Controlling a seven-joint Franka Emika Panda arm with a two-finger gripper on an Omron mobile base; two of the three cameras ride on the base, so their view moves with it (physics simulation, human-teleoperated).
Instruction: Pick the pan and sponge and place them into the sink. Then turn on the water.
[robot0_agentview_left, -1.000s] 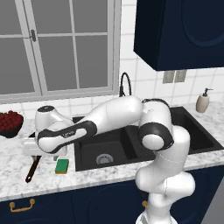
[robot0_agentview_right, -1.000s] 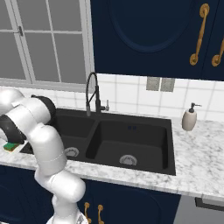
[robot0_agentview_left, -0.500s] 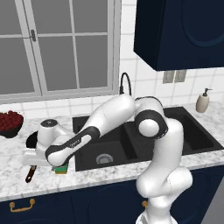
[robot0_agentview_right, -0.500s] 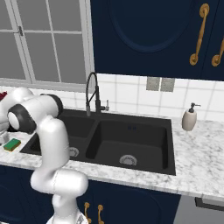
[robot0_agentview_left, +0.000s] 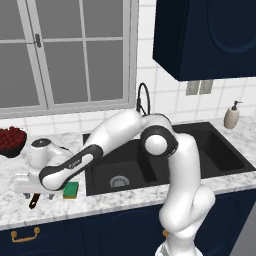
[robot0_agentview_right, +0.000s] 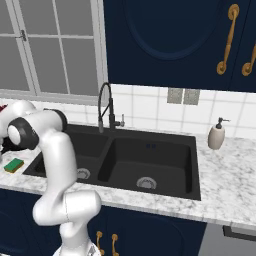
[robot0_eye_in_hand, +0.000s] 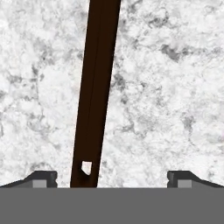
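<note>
Since a second ago the arm has swung left and dropped low, so the tool now sits just above the marble bench, left of the sink. Tool spread wide: in the hand view its two dark tips stand far apart at either side, pinching nothing. Pan handle, dark reddish-brown, runs between the tips, nearer the left one, touching neither. Small hanging hole shows near the handle's end. In the left base view the handle end pokes out beneath the hand; the pan's body is hidden behind the arm. Sponge, green with yellow layer, lies flat on the bench just beside the sink's left rim, also seen from the right. Both basins hold nothing but their drains. Faucet stands behind the divider, no stream. Bowl of red fruit at far left. Soap dispenser right of the sink.
</note>
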